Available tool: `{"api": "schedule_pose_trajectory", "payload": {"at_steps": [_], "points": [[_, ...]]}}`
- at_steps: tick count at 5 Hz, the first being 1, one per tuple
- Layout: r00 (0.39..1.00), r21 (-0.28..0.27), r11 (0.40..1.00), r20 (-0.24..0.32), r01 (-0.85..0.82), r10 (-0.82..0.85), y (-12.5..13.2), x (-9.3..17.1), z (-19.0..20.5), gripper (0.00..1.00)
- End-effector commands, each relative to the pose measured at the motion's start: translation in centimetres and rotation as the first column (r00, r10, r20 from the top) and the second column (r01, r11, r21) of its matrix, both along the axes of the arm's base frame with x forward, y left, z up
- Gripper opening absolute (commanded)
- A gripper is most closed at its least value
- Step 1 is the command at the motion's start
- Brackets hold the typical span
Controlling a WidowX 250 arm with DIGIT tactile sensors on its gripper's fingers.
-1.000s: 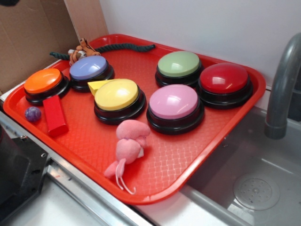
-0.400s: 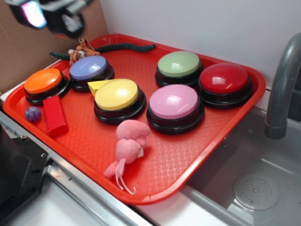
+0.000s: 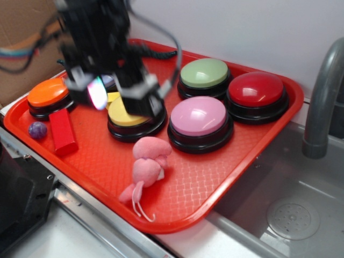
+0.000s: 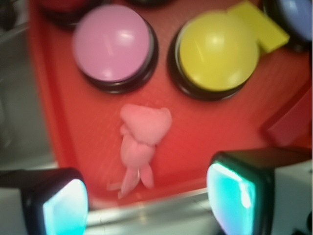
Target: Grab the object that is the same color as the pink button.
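The object, a small pink plush toy, lies on the red tray near its front edge, its string tail trailing toward the rim. Just behind it to the right sits the pink button. My gripper hovers, blurred, over the yellow button, up and left of the plush and apart from it. In the wrist view the plush toy lies ahead of my gripper, which is open with nothing between its fingers. The pink button is beyond the toy.
Green, red and orange buttons, a red block and a purple ball share the tray. A sink basin and grey faucet are to the right. A yellow wedge lies by the yellow button.
The arm has swept from the upper left corner down and right to above the yellow button. The plush and the buttons have not moved.
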State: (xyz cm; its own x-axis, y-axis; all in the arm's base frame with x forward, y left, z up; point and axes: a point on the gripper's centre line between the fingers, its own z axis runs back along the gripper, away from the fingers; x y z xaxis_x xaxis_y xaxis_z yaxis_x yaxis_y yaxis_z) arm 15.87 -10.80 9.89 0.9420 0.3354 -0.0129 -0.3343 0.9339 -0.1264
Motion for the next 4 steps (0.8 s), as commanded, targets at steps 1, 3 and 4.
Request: {"api": "schedule_pose_trajectory", "payload": {"at_steps": [1, 3, 4], "points": [[0.984, -0.002, 0.987, 0.077, -0.161, 0.16, -1.1, 1.0, -4.6, 1.0], [0.97, 0.047, 0.974, 0.107, -0.222, 0.216, -1.5, 0.4, -7.6, 0.26], [0.985, 0.009, 0.989, 0.095, -0.147, 0.145, -1.6, 0.6, -7.0, 0.0]]}}
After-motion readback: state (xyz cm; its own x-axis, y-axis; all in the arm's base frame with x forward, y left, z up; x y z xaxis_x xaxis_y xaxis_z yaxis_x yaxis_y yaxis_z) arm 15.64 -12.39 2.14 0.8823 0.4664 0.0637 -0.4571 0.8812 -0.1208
